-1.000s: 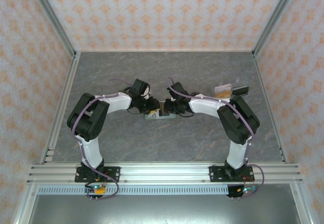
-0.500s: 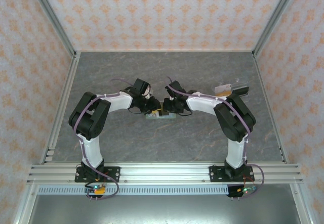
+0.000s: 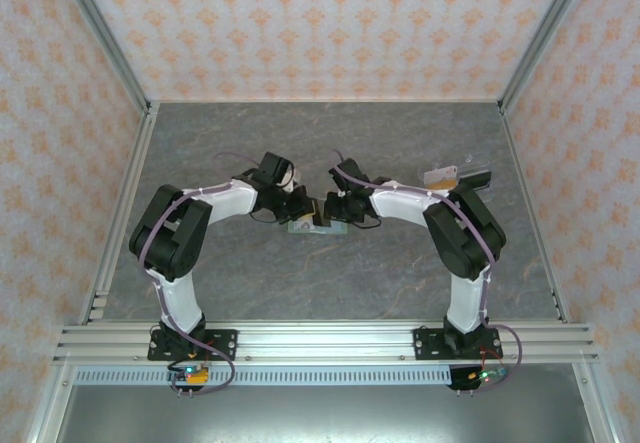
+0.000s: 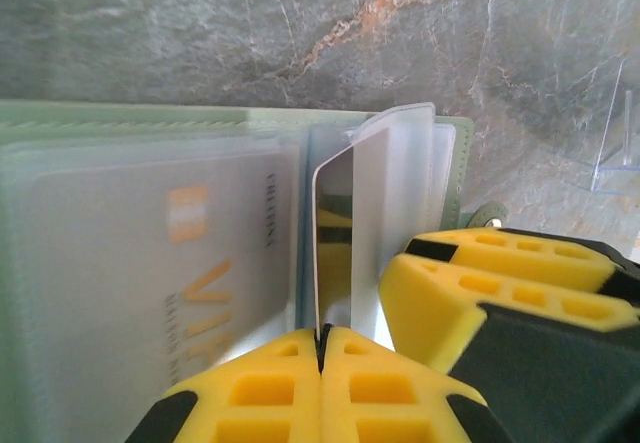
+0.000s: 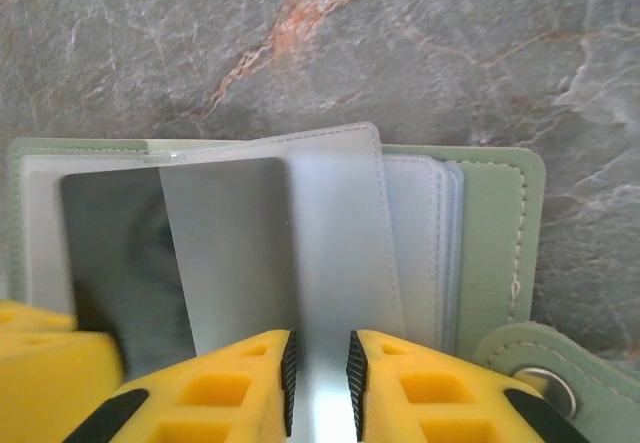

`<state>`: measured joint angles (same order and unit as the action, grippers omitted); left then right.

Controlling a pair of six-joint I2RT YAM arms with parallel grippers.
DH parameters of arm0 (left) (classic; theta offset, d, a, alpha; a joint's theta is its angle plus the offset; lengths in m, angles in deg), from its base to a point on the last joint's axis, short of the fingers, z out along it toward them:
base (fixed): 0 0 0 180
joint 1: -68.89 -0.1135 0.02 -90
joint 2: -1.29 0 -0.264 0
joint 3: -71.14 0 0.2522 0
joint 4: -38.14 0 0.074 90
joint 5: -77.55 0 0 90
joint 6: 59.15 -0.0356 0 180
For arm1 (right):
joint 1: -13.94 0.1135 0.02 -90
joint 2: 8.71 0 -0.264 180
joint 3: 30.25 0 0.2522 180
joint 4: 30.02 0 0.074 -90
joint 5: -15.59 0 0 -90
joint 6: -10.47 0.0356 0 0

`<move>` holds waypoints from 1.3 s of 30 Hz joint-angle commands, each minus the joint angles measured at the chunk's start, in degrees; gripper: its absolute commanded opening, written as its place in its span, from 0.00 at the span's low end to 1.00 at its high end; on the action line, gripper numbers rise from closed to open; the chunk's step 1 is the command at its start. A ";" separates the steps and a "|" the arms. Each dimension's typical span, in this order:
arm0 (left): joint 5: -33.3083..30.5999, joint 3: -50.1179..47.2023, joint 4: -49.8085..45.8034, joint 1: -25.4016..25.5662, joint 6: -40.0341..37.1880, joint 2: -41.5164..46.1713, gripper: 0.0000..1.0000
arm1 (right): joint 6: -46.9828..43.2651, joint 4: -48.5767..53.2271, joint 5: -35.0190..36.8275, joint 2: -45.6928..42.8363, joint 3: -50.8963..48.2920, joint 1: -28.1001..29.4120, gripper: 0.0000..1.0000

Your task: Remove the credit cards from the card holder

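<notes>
We clamp left jaws shut on a dark credit card; right jaws narrow, over a clear pocket of the card holder.

Card holder (open) on marbled table.

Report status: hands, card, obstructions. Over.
Left hand shut on dark card. Right hand over sleeve of holder. Card partly under sleeve. Nothing blocking.

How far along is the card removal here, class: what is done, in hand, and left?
Done: loose cards seemingly lie beside the right arm. In hand: left gripper pinches a dark card half out of the sleeve that the right gripper is over. Left: an orange-lettered card sits in the card holder.
</notes>
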<state>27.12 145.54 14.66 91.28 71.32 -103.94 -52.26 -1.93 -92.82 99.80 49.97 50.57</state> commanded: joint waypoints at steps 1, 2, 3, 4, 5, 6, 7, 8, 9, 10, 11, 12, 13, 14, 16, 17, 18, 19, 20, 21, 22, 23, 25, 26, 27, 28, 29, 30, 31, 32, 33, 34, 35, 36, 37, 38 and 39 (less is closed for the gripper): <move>-3.51 -1.17 -5.49 -1.14 -2.90 3.42 0.02 | 0.95 2.27 3.23 -0.41 -2.28 -1.46 0.24; -3.75 -1.37 -5.97 -1.24 -3.13 4.05 0.02 | 0.96 2.05 3.21 -0.62 -2.46 -1.45 0.25; -4.16 -1.64 -6.64 -1.45 -3.52 4.87 0.02 | 0.90 1.55 2.99 -0.88 -2.76 -1.51 0.25; -4.72 -1.96 -7.31 -1.75 -3.85 5.79 0.01 | 0.80 0.93 2.66 -1.45 -3.17 -1.55 0.25; -5.20 -2.24 -7.79 -2.03 -4.22 6.72 0.01 | 0.64 0.37 2.37 -1.89 -3.53 -1.55 0.25; -5.53 -2.56 -8.40 -2.39 -4.55 7.77 0.00 | 0.25 -0.60 1.55 -2.70 -4.14 -1.55 0.26; -5.72 -2.93 -8.86 -2.73 -4.83 8.79 0.00 | 0.02 -1.66 1.00 -3.47 -4.66 -1.55 0.26; -5.80 -3.11 -9.28 -2.95 -5.18 9.94 0.00 | -0.23 -2.78 0.25 -4.41 -5.27 -1.52 0.27; -6.05 -3.24 -9.67 -3.22 -5.67 11.20 0.00 | -0.81 -4.13 -0.54 -5.63 -6.03 -1.55 0.28; -6.33 -3.24 -10.03 -3.29 -6.12 12.46 0.00 | -1.13 -5.24 -1.31 -6.98 -6.55 -1.54 0.29; -6.35 -3.19 -10.32 -3.30 -6.52 13.60 0.00 | -1.45 -5.72 -1.81 -8.07 -6.76 -1.52 0.30; -6.23 -2.98 -10.57 -3.33 -6.88 14.79 0.00 | -1.94 -5.65 -2.18 -9.42 -6.70 -1.53 0.32; -5.82 -2.78 -10.39 -3.32 -6.97 15.81 0.00 | -2.18 -5.33 -2.55 -10.60 -6.50 -1.55 0.34; -5.09 -2.64 -9.85 -3.34 -6.90 16.68 0.00 | -2.28 -5.11 -2.93 -11.29 -6.36 -1.59 0.36; -2.46 -2.46 -7.65 -3.41 -6.26 17.96 0.00 | -3.12 -4.89 -4.37 -13.37 -6.23 -1.72 0.47; -0.86 -2.53 -6.10 -3.47 -5.61 18.27 0.00 | -3.29 -5.25 -5.08 -14.39 -6.53 -1.67 0.54; 0.55 -2.33 -4.76 -3.50 -4.94 18.54 0.00 | -3.24 -6.20 -6.19 -15.60 -6.86 -1.78 0.62; 1.75 -2.05 -3.79 -3.57 -4.41 18.65 0.00 | -3.17 -6.60 -7.30 -16.43 -7.04 -1.87 0.66; 2.74 -1.93 -2.65 -3.65 -3.97 18.81 0.00 | -2.80 -7.09 -8.52 -17.10 -7.13 -2.09 0.71; 3.69 -1.92 -1.44 -3.74 -3.38 19.05 0.00 | -2.43 -7.65 -9.93 -17.69 -6.98 -2.33 0.74; 4.98 -2.00 0.19 -3.97 -2.78 19.18 0.00 | -1.94 -8.21 -11.43 -18.25 -6.87 -2.59 0.77; 6.43 -2.09 1.63 -4.30 -2.40 19.26 0.00 | -1.54 -8.92 -12.75 -18.60 -6.87 -2.86 0.78; 9.65 -2.96 5.70 -5.52 -0.52 19.38 0.00 | 0.36 -12.49 -16.65 -19.28 -7.45 -3.75 0.79; 11.55 -3.70 8.65 -6.20 0.90 19.35 0.00 | 1.42 -14.08 -18.40 -19.35 -7.71 -4.26 0.79; 13.35 -4.50 11.42 -6.81 2.37 19.27 0.00 | 2.83 -16.40 -21.29 -19.25 -8.11 -5.07 0.79; 14.30 -4.87 12.85 -7.31 3.16 19.26 0.00 | 4.14 -18.76 -24.26 -19.12 -8.42 -5.88 0.79; 14.79 -4.91 13.28 -7.54 3.30 19.27 0.00 | 5.23 -20.40 -26.58 -18.82 -8.53 -6.68 0.79; 15.07 -5.04 13.63 -7.74 3.30 19.46 0.00 | 6.31 -21.86 -28.96 -18.63 -8.45 -7.50 0.79; 15.39 -5.16 14.04 -7.88 3.60 19.64 0.00 | 7.27 -23.10 -31.26 -18.31 -8.23 -8.24 0.78; 15.75 -5.27 14.61 -8.10 4.08 19.79 0.00 | 7.89 -23.88 -33.07 -18.18 -7.98 -8.97 0.78; 16.33 -5.43 15.41 -8.29 4.87 19.88 0.00 | 8.46 -24.48 -34.67 -17.85 -7.54 -9.64 0.78; 16.81 -5.62 16.32 -8.53 5.73 19.97 0.00 | 8.71 -24.61 -35.91 -17.60 -7.08 -10.23 0.77; 17.30 -5.70 17.26 -8.67 6.57 20.02 0.00 | 8.55 -24.32 -36.87 -17.17 -6.45 -10.67 0.76; 17.70 -5.56 17.81 -8.79 7.32 19.88 0.00 | 7.80 -22.79 -38.02 -16.58 -5.16 -11.13 0.74; 17.98 -5.29 18.03 -8.83 7.81 19.83 0.00 | 6.82 -21.05 -38.75 -15.85 -3.73 -11.58 0.72; 18.27 -5.12 18.39 -8.79 8.27 19.80 0.00 | 6.28 -19.78 -39.32 -15.40 -2.72 -11.72 0.71; 18.71 -5.09 19.32 -8.80 9.07 19.80 0.00 | 5.67 -18.73 -39.43 -14.82 -1.76 -11.98 0.70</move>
<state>42.62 140.60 29.00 83.08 77.42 -85.84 -45.60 -21.43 -127.05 83.54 44.63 39.07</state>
